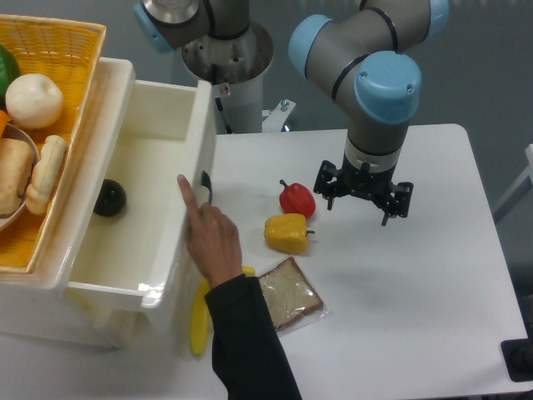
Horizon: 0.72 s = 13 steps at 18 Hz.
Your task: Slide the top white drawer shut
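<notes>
The top white drawer stands pulled out to the right from the cream chest at the left. A dark round object lies inside it. A person's hand in a black sleeve touches the drawer front beside its black handle. My gripper hangs over the table to the right of the peppers, well away from the drawer. Its fingers point down and hold nothing; the gap between them does not show clearly.
A red pepper and a yellow pepper lie mid-table. A banana and a bagged bread slice lie by the person's arm. A yellow basket of food sits on the chest.
</notes>
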Tool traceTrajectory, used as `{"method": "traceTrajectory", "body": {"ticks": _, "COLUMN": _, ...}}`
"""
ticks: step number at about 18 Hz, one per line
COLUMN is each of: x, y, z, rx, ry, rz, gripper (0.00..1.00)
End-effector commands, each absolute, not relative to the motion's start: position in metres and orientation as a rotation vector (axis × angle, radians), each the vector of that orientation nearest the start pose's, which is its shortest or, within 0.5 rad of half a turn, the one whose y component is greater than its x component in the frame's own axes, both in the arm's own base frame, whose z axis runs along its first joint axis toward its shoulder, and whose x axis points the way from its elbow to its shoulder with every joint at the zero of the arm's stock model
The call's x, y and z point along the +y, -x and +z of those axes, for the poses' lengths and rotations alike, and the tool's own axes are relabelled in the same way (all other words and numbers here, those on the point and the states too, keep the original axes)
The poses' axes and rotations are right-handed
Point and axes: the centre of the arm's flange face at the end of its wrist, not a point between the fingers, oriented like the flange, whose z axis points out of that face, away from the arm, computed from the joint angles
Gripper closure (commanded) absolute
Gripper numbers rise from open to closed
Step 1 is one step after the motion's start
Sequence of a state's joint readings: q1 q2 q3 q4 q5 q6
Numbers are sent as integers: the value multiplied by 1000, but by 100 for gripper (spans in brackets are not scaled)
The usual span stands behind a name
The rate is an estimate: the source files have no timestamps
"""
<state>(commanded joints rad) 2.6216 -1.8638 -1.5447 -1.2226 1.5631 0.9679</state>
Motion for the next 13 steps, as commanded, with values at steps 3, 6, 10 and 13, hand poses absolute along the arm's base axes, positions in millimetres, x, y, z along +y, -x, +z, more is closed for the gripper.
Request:
{"method": "traceTrajectory", "body": {"ticks": 3, "x": 418, "y": 462, "z": 374, "rx": -128, "ry": 3089, "rz": 98, "gripper": 0}}
{"method": "traceTrajectory", "body": {"ticks": 6, "x": 418, "y": 462, "z": 374, "rx": -125, "ry": 3089, "rz": 98, "gripper": 0}}
{"method": "traceTrajectory", "body": {"ticks": 10, "x": 416, "y": 463, "z": 374, "rx": -130, "ry": 3089, "rz": 96, "gripper": 0}}
{"method": "traceTrajectory", "body": {"ticks": 13, "x": 412, "y": 467, "z": 374, "rx": -144, "ry": 3089, "rz": 97, "gripper": 0}}
